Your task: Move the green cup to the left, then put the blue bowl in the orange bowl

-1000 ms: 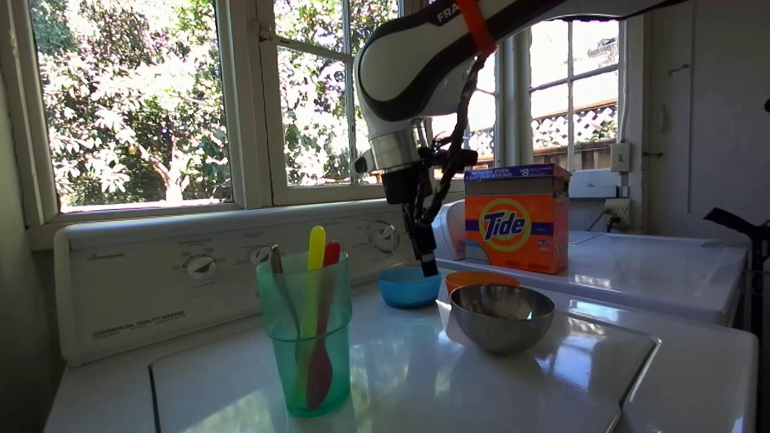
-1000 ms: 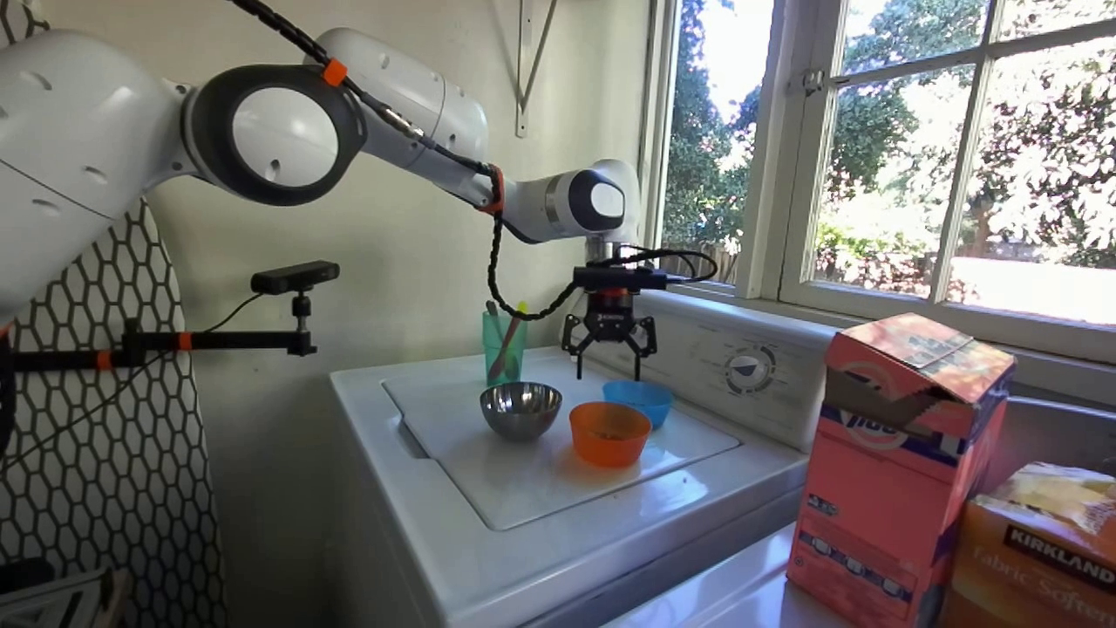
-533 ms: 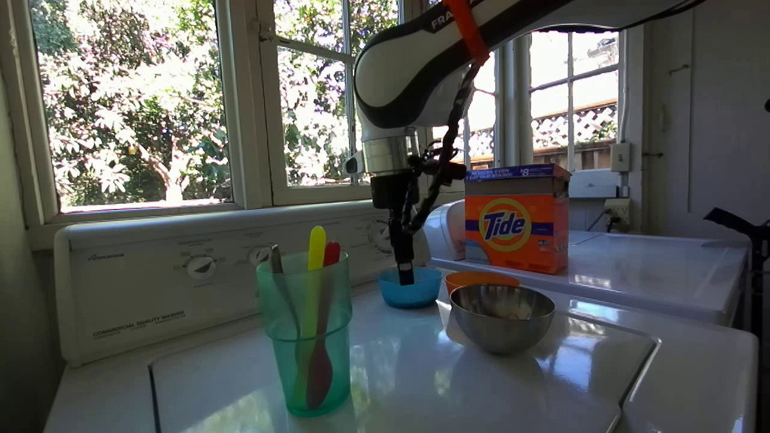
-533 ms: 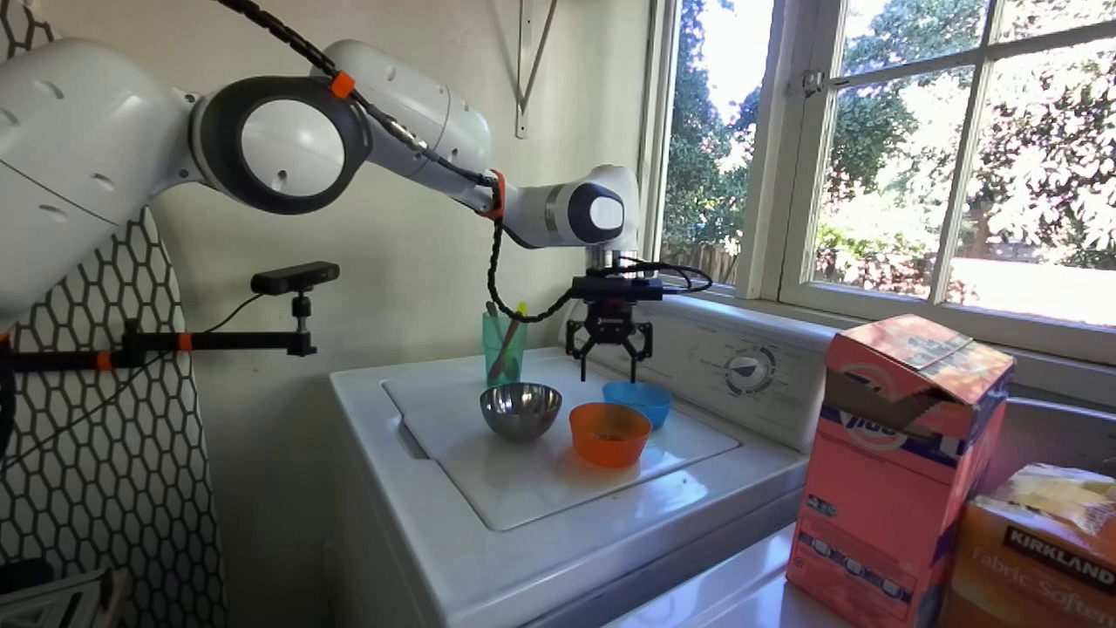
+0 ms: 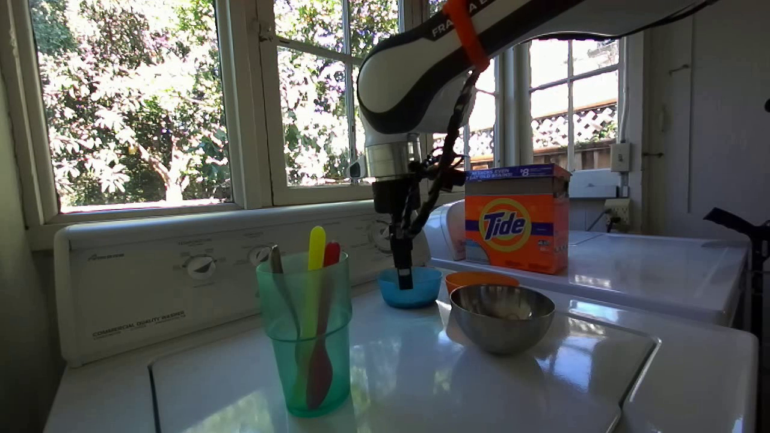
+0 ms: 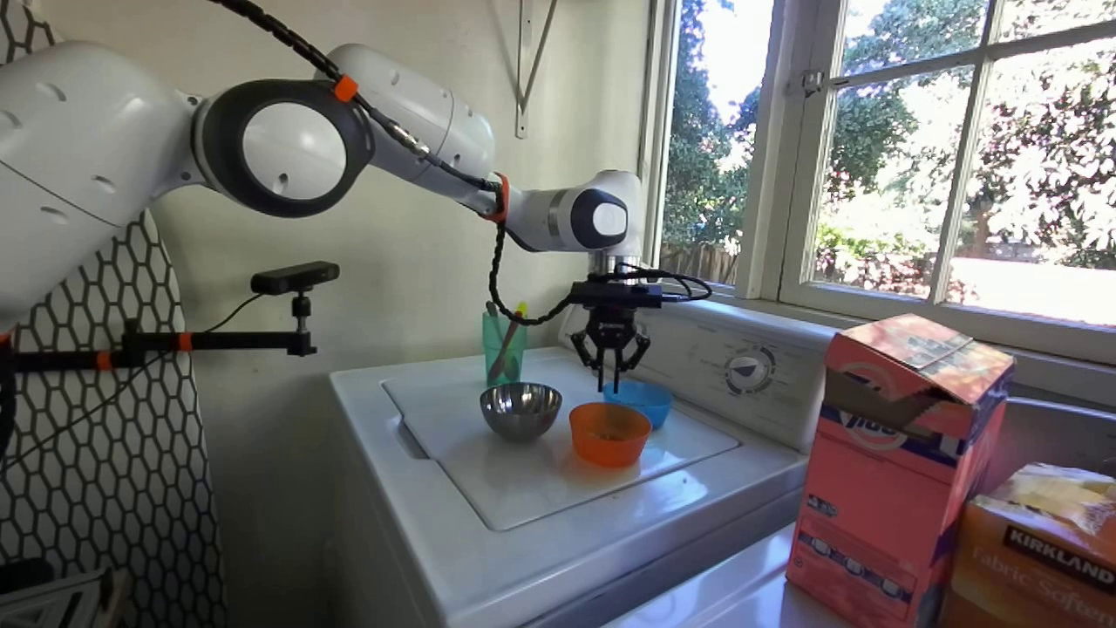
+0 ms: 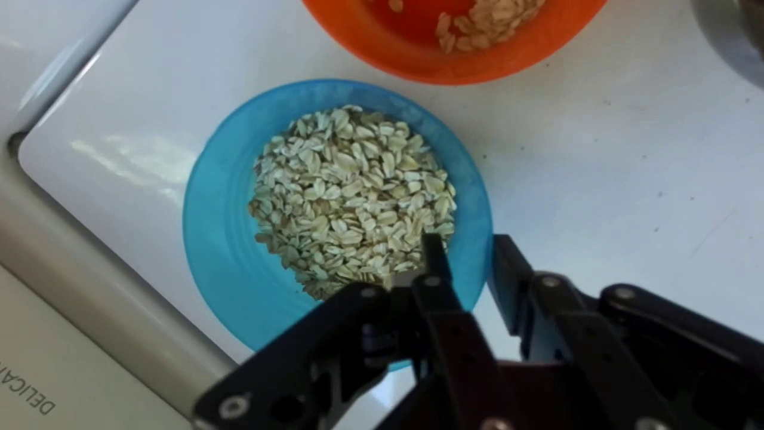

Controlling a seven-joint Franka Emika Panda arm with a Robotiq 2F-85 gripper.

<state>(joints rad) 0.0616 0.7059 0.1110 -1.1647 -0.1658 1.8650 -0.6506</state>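
Note:
The blue bowl (image 7: 221, 203) holds oats and rests on the washer lid, seen in both exterior views. My gripper (image 7: 467, 245) straddles that bowl's rim in the wrist view, one finger over the oats and one outside. Its jaws are partly open, with a narrow gap; I cannot tell whether either touches the rim. Close by is the orange bowl (image 6: 610, 449), with some oats inside it in the wrist view. The green cup (image 5: 295, 361) stands upright in both exterior views, holding several utensils, away from the gripper.
A shiny metal bowl (image 6: 520, 414) sits between the green cup and the orange bowl. The washer's control panel (image 5: 180, 288) rises behind the lid. A Tide box (image 5: 517, 225) and a Kirkland box (image 6: 1037, 558) stand off to the side.
The gripper has come lower beside the blue bowl, and its jaws have drawn much closer together. The bowls and the cup have stayed where they were.

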